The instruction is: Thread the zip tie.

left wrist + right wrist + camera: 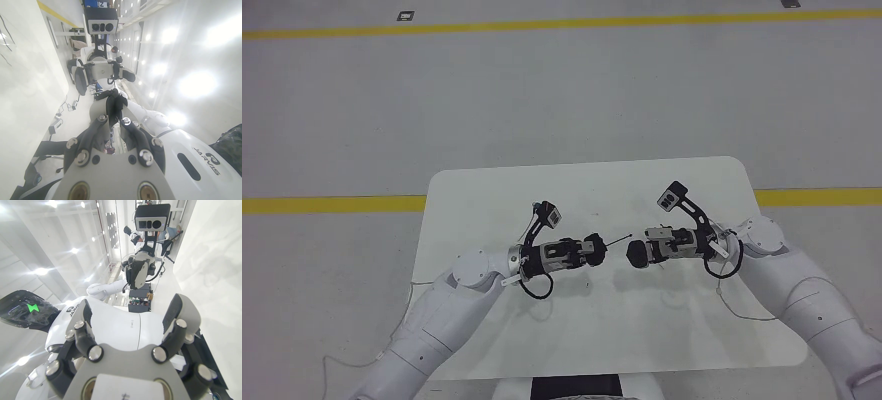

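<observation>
Over the middle of the white table (542, 195) the two grippers face each other, a small gap apart. My left gripper (596, 248) is shut on a thin black zip tie (618, 241), whose free end sticks out towards the right gripper (636, 253). In the left wrist view the tie (113, 105) shows as a dark strip pinched in the left gripper (113, 115), with the right gripper (102, 74) farther off. My right gripper (132, 306) is open with nothing between its fingers, and the left gripper (137, 275) faces it.
The white table has rounded corners, with its far edge (592, 166) beyond the grippers. Grey floor with yellow lines (332, 204) lies around it. Cables (66, 108) trail on the floor beside the table.
</observation>
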